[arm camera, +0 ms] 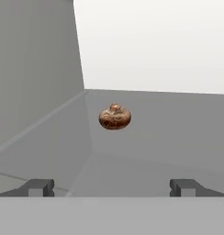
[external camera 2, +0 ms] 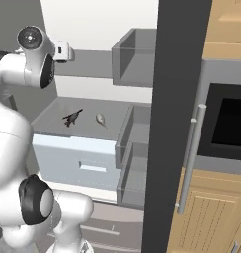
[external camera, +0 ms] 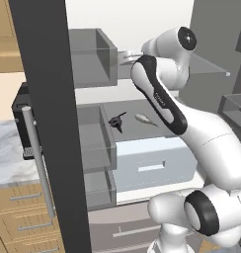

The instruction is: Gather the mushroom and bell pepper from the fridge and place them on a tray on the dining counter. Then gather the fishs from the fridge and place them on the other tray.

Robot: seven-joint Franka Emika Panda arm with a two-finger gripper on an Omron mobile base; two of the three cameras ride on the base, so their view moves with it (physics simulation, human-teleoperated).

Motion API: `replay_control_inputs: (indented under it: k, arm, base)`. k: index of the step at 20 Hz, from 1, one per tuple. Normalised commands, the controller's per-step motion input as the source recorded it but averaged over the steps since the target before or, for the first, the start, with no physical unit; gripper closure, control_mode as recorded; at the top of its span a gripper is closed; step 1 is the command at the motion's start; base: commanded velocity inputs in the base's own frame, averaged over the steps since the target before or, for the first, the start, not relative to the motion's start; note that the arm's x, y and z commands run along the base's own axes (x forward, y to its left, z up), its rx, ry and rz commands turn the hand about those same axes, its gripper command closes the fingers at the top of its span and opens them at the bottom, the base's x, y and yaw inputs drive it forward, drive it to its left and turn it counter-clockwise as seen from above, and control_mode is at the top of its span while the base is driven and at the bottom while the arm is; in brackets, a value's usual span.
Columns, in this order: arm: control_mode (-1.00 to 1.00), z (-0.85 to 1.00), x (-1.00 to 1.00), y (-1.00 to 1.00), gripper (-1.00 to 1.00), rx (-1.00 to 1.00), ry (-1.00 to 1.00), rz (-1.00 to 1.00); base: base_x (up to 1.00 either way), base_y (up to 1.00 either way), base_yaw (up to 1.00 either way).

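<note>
The mushroom point(arm camera: 114, 118), a small brown lump, rests on a grey shelf inside the open fridge point(external camera: 142, 29), near the shelf's back left corner. My gripper point(arm camera: 112, 188) is open and level with it, a short way in front, with the mushroom centred between the fingertips point(arm camera: 40, 187). The arm reaches up to the top shelf in both base views. On the shelf below lie two fishs, one dark point(external camera: 117, 121) point(external camera 2: 73, 117) and one pale silvery point(external camera: 145, 119) point(external camera 2: 100, 119). The bell pepper, both trays and the dining counter are out of view.
The open fridge doors point(external camera: 48, 99) point(external camera 2: 174, 123) stand close on either side, with grey door bins point(external camera: 95, 138) point(external camera 2: 135, 143) and bar handles point(external camera: 38, 163) point(external camera 2: 190, 158). A pale blue drawer point(external camera: 152, 165) sits under the fish shelf. A marbled counter point(external camera: 6, 148) lies left.
</note>
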Motion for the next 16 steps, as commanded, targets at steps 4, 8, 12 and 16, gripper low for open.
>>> replay_control_inputs:
  k: [4,8,12,16]
  arm:
    - [-1.00,-0.04,0.38,0.13,-1.00,0.00,0.00,0.00]
    - [-1.00,-0.16,0.36,0.12,-1.00,0.00,0.00,0.00]
    - [-1.00,-0.20,0.36,0.11,-1.00,0.00,0.00,0.00]
    - [-1.00,-0.14,0.38,0.09,-1.00,0.00,0.00,0.00]
  base:
    - [0.00,0.00,0.00]
    - [0.00,0.00,0.00]
    - [0.00,0.00,0.00]
    - [0.00,0.00,0.00]
